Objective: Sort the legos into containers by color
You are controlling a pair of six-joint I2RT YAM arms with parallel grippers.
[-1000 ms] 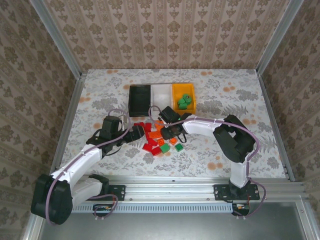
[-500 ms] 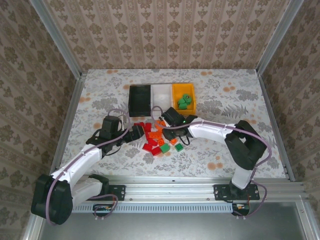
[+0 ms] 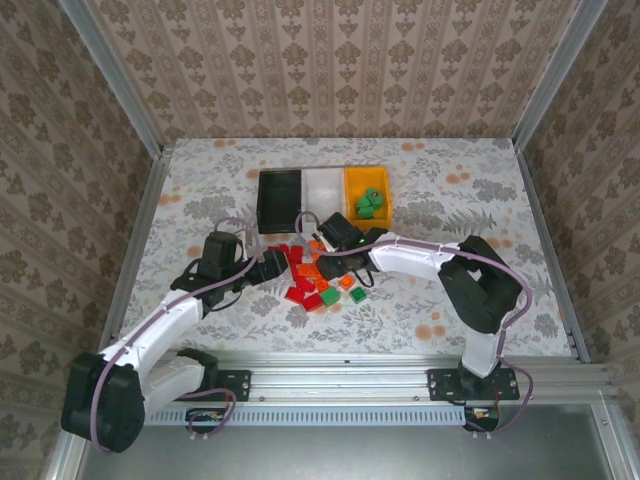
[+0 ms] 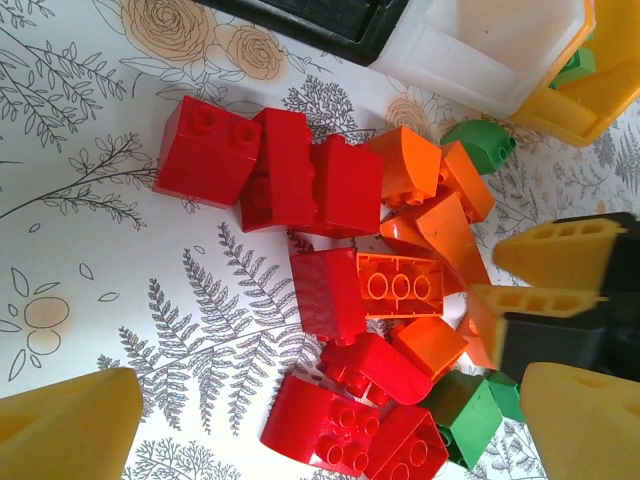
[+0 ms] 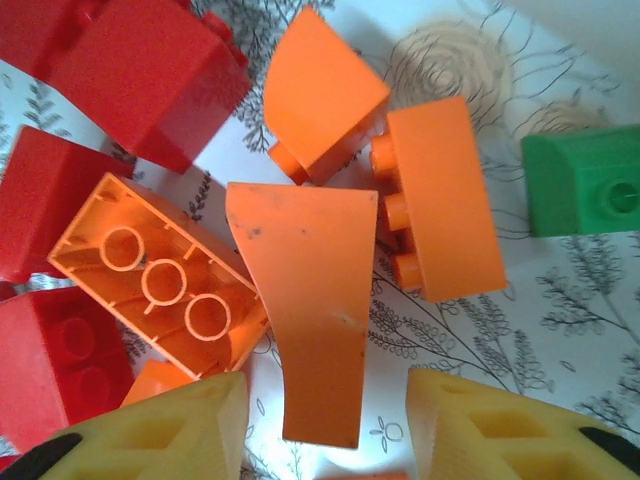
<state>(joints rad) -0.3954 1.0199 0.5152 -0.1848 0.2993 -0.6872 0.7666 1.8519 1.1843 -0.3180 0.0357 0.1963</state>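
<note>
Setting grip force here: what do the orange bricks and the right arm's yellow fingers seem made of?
Curved orange brick: likely hard moulded plastic, semi-gloss, faint dark scuffs. Upturned orange brick: same plastic, hollow with tubes inside. Right fingers: matte yellow plastic with open cells, possibly printed; stiffness unclear.

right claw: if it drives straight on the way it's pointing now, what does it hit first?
Most likely the curved orange lego. It lies dead centre ahead of the open right claw. The upturned orange brick sits just beside that line. Depth to either is unclear.

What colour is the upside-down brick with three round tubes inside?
Orange. The upside-down brick shows best in the right wrist view.
</note>
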